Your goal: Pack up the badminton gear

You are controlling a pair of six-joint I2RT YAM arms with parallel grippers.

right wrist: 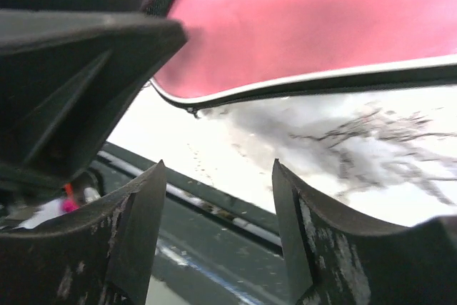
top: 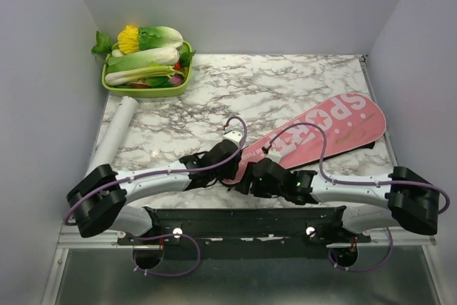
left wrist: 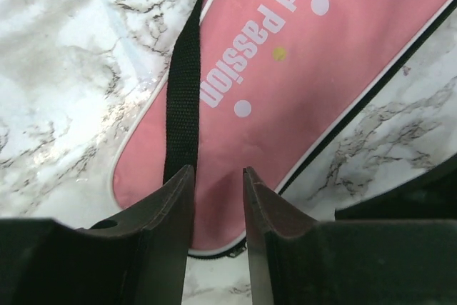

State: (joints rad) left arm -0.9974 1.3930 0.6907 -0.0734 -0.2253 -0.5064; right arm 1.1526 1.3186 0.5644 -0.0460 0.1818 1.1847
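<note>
The long pink cover (top: 325, 130) with white "SPORT" lettering lies slanted on the marble table, its wide end at the right and its narrow end near the middle front. My left gripper (top: 235, 168) hovers over that narrow end. In the left wrist view the gripper (left wrist: 218, 176) is open, with the pink cover (left wrist: 300, 76) and its black strap (left wrist: 184, 91) below the fingers. My right gripper (top: 246, 182) sits just beside it, open and empty (right wrist: 218, 176), below the cover's edge (right wrist: 321, 19). The white tube (top: 118, 130) lies at the left. Rackets and shuttlecocks are out of view.
A green tray (top: 114, 89) of leafy vegetables stands at the back left corner. Grey walls close in the left, back and right. The table's front edge rail (right wrist: 214, 201) lies just under my right gripper. My left gripper's body (right wrist: 64, 69) fills the right wrist view's upper left.
</note>
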